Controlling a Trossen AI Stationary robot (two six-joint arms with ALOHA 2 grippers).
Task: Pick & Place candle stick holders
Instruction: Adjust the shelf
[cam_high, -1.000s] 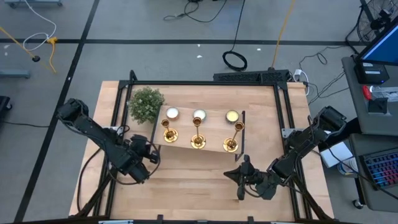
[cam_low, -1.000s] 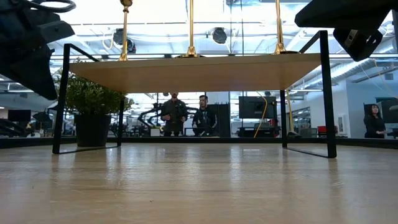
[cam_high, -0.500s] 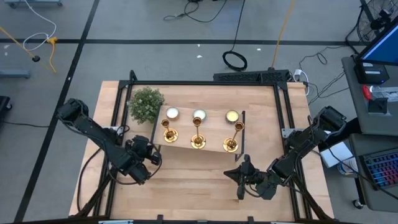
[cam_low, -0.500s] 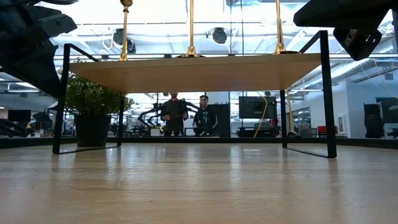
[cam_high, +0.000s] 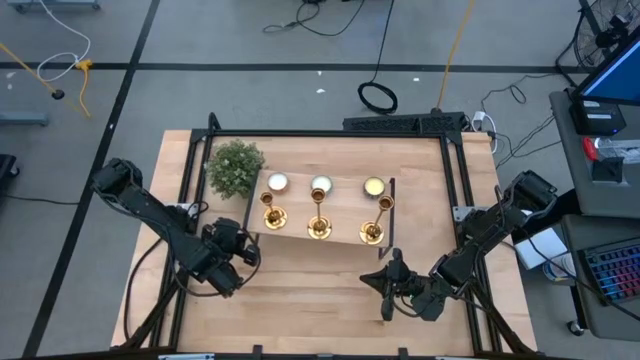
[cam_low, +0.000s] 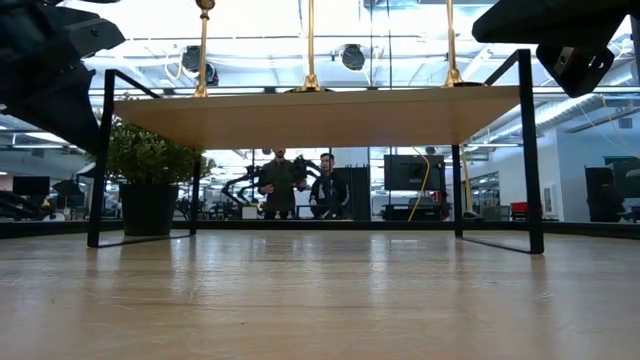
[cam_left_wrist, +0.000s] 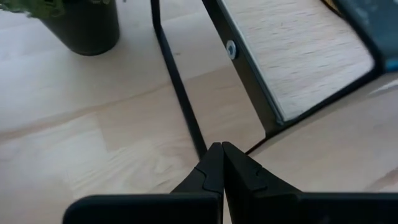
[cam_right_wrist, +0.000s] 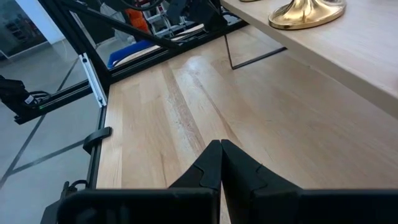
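High view: three small shiny brass candle stick holders with flared bases stand in a row on the low pale-wood shelf with black metal legs (cam_high: 340, 236): left holder (cam_high: 271, 214), middle holder (cam_high: 318, 226), right holder (cam_high: 371, 232). Behind them, also on the shelf, are three round pale tealight candles (cam_high: 320, 185), one per holder. Bushy green potted plant (cam_high: 235, 167) sits on the table just beside the shelf's back-left corner. Left gripper (cam_high: 240, 262) sits near the shelf's front-left leg, right gripper (cam_high: 385, 290) just in front of the front-right leg; neither touches a holder.

Low view: the shelf's underside spans the frame and the holders' stems rise from its top. Plant in its dark pot shows behind the left-hand legs. Two people (cam_low: 300, 187) stand far off in the room behind.

Left wrist view: left gripper (cam_left_wrist: 221, 163) has fingers pressed together, holding nothing, and points at the shelf's black leg, with the plant pot beyond.

Right wrist view: right gripper (cam_right_wrist: 221, 158) likewise has fingers together and empty, over bare table. One holder's brass base (cam_right_wrist: 306, 14) sits on the shelf edge ahead.
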